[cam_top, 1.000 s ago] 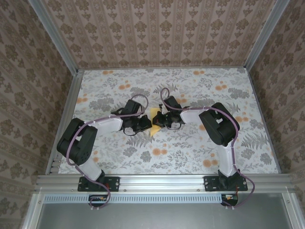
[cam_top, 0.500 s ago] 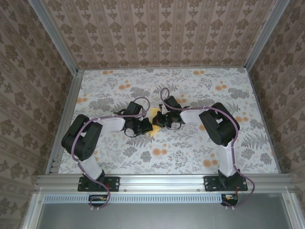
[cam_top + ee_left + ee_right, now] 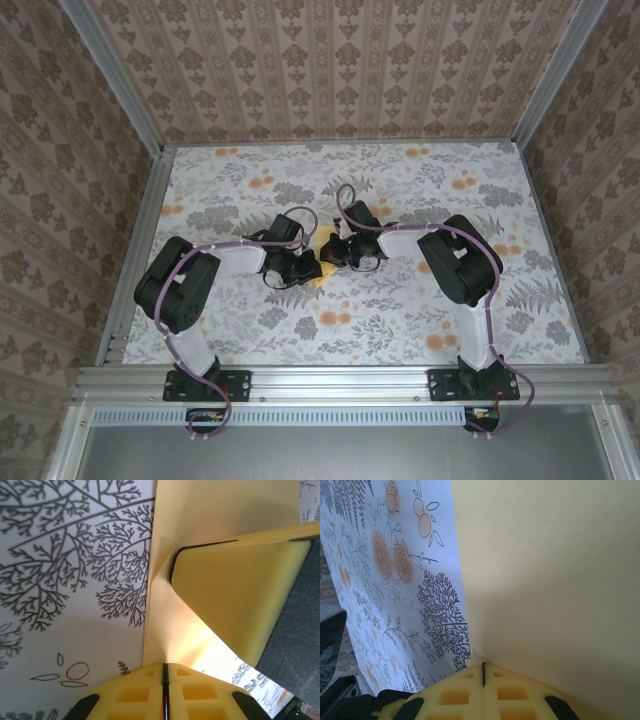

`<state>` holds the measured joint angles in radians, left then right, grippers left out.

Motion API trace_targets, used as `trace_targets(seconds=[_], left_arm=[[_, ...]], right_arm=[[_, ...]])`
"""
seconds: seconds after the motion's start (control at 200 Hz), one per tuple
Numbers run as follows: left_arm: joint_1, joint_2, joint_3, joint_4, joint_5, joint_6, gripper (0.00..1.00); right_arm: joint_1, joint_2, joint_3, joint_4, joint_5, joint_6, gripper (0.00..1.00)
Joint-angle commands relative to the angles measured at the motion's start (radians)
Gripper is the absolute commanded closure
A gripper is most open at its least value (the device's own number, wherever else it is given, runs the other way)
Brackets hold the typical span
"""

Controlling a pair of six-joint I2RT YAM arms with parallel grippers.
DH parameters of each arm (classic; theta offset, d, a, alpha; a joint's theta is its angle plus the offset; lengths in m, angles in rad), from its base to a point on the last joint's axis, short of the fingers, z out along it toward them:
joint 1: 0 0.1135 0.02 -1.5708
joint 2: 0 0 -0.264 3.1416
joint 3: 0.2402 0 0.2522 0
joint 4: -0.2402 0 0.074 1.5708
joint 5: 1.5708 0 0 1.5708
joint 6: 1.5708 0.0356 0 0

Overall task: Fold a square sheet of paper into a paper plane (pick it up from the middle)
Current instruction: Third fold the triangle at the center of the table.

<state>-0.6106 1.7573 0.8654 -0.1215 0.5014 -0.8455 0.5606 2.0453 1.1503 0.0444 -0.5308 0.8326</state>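
Note:
The yellow-orange square sheet of paper lies creased and layered at the middle of the table, wedged between both grippers. My left gripper comes in from the left; its jaws are shut on the paper's near edge, and a crease runs up the sheet from their seam. My right gripper meets it from the right, shut on a corner of the paper. One yellow right finger presses against the sheet in the left wrist view. The grippers hide whether it has the paper plane's shape.
A grey floral cloth with orange flower prints covers the table. Aluminium rails run along the left, right and near edges, with wallpapered walls behind. Both arm bases stand at the near edge.
The left arm's elbow has swung right and forward, and its gripper has sunk lower over the paper. Less yellow shows now. The right arm has stayed put.

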Motion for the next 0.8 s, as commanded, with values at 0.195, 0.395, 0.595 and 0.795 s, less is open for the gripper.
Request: trace_targets(seconds=[0.195, 0.395, 0.595, 0.795], left_arm=[[-0.031, -0.014, -0.027, -0.075, 0.005, 0.013, 0.90], [-0.050, -0.046, -0.054, -0.094, -0.001, 0.014, 0.90], [-0.059, -0.071, -0.074, -0.102, -0.003, 0.015, 0.89], [-0.061, -0.083, -0.058, -0.141, -0.014, 0.041, 0.89]], right_arm=[[0.001, 0.053, 0.002, -0.095, 0.056, -0.005, 0.96], [0.002, 0.055, 0.005, -0.097, 0.057, -0.003, 0.96], [0.001, 0.061, 0.006, -0.100, 0.058, -0.004, 0.96], [0.001, 0.062, 0.007, -0.104, 0.060, -0.003, 0.96]])
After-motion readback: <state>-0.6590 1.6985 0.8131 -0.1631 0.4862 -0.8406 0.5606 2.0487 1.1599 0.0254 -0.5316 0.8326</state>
